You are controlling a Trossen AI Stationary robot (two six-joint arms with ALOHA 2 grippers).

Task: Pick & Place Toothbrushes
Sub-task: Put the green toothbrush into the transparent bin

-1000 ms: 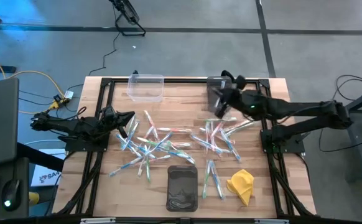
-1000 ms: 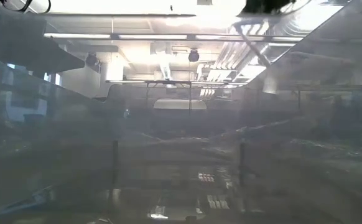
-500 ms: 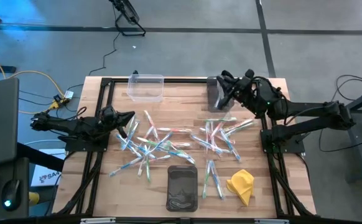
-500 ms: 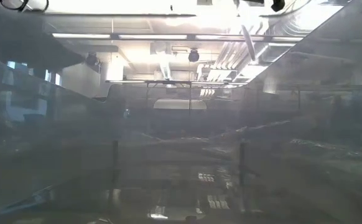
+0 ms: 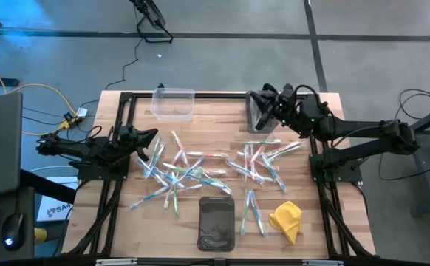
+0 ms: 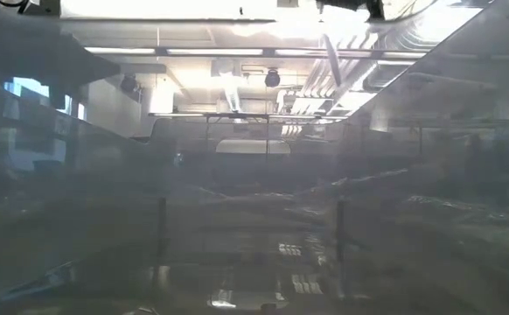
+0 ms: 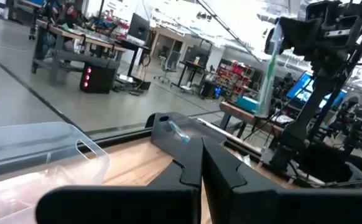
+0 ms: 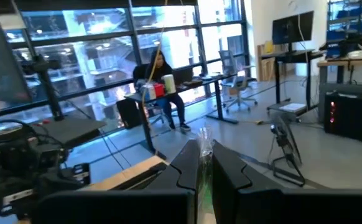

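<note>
- R gripper raised over smoked bin at table's far edge, jaws pinched on one toothbrush, hanging upright.
- L gripper closed, empty, near table's left side beside the pile.
- Other toothbrushes scattered mid-table.

You are looking at an open-plan robotics lab or workshop. Beyond your wooden counter lies bare grey concrete floor with trailing cables. A person sits at a desk before tall windows, near office chairs, monitors and workbenches.
</note>
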